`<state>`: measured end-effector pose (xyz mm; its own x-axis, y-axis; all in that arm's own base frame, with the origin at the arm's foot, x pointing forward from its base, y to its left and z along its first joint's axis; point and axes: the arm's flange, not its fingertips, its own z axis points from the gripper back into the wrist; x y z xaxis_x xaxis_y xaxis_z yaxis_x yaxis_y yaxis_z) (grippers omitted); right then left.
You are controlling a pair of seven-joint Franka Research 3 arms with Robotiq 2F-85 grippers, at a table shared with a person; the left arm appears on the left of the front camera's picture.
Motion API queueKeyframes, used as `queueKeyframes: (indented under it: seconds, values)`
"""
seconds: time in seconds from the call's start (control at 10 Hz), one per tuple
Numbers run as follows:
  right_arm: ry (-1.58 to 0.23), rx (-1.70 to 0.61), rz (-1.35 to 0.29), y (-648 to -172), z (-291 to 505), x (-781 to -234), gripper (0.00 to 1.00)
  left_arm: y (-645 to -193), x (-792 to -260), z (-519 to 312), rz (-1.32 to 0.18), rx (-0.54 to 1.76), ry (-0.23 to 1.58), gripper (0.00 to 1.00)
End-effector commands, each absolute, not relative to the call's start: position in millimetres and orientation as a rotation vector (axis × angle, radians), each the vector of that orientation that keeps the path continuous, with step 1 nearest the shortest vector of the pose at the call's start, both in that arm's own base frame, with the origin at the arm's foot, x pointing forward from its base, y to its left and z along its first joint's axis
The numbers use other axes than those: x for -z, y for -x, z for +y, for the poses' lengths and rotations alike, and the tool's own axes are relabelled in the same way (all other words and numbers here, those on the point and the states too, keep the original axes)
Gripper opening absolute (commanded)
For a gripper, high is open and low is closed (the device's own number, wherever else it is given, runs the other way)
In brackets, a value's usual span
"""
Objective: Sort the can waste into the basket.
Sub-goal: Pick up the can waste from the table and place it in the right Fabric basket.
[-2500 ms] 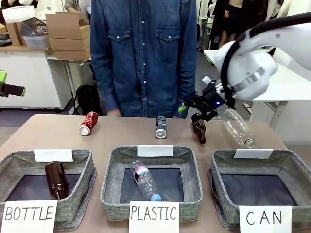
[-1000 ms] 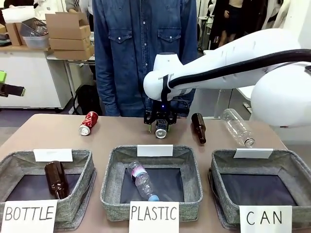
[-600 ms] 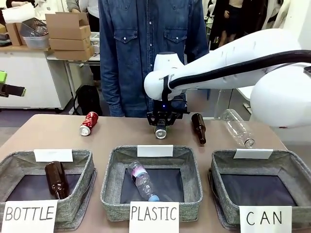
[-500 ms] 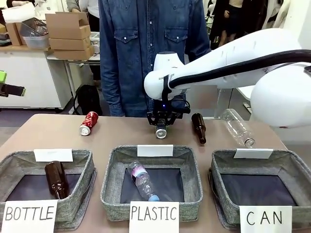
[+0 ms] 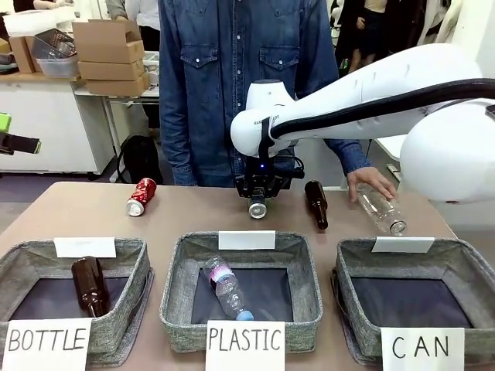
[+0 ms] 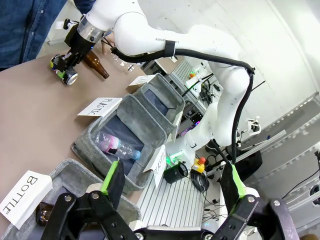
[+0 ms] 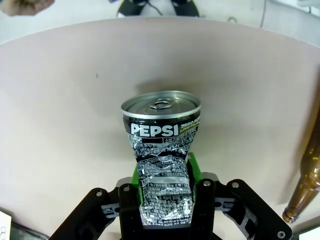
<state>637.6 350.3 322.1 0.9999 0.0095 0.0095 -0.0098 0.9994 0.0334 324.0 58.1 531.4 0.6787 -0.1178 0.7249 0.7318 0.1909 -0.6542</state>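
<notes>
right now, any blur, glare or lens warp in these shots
Right wrist view: dark can sharp, print readable, soft shadow beyond it, table edge bowed by the wide lens. Left wrist view: scene rolled, still sharp. Front view: even light, CAN sign crisp.

The room is bright, with even light from above. Shadows on the flat brown table point(image 5: 93, 212) are soft and faint. In the right wrist view a soft dark shadow lies just behind the dented black metal can point(image 7: 161, 150), and the can's silver top shines. That view bends the table's far edge into a curve. The front view is sharp.
</notes>
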Motion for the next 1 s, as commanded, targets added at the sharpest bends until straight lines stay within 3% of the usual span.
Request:
queueKeyframes:
  seconds: [0.0,0.4,0.6,0.7,0.9]
  values:
    - [-0.046,-0.090,-0.022,-620.4,348.0,-345.4,0.00,-324.3,-533.1,57.5,-0.629,0.664,1.266,1.00]
    - [-0.205,-0.423,0.012,-529.3,297.9,-437.3,0.00,-324.3,-533.1,57.5,-0.629,0.664,1.266,1.00]
    - [-0.398,-0.825,0.088,-445.8,267.9,-481.6,0.00,-324.3,-533.1,57.5,-0.629,0.664,1.266,1.00]
    - [-0.439,-0.915,0.076,-409.0,255.1,-492.8,0.00,-324.3,-533.1,57.5,-0.629,0.664,1.266,1.00]
    - [-0.423,-0.833,-0.148,-332.8,214.2,-497.3,0.00,-324.3,-533.1,57.5,-0.629,0.664,1.266,1.00]
